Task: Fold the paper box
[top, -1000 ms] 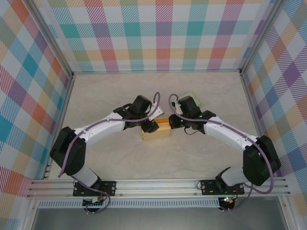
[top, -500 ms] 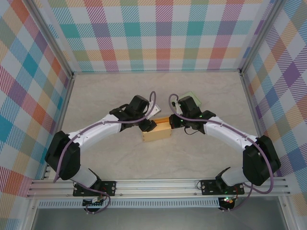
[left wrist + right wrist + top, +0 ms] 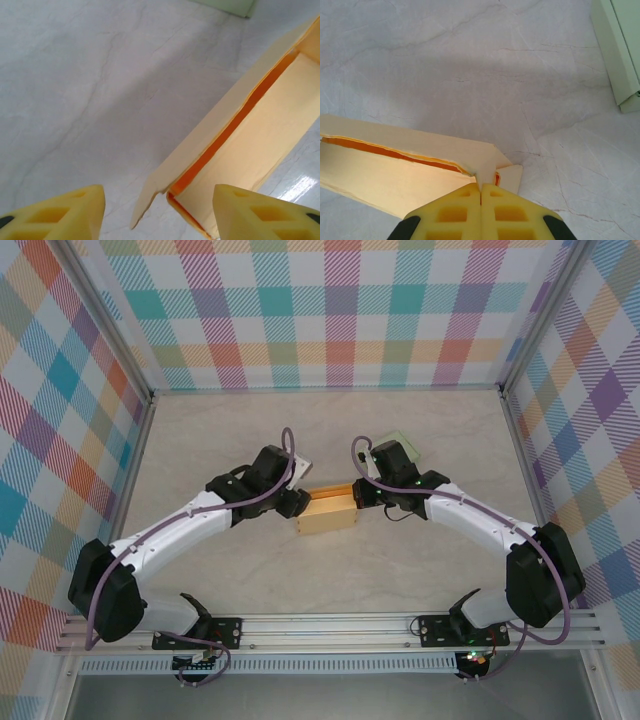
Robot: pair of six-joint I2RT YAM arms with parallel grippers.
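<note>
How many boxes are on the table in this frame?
2. The yellow box lies open in the middle. The green box sits just beyond it to the right, partly covered by the right arm. The arms could hide something more.

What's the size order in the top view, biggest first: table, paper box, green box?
1. table
2. paper box
3. green box, ranked on its visible part alone, because the right arm covers part of it, so its true rank against the paper box is unsure.
</note>
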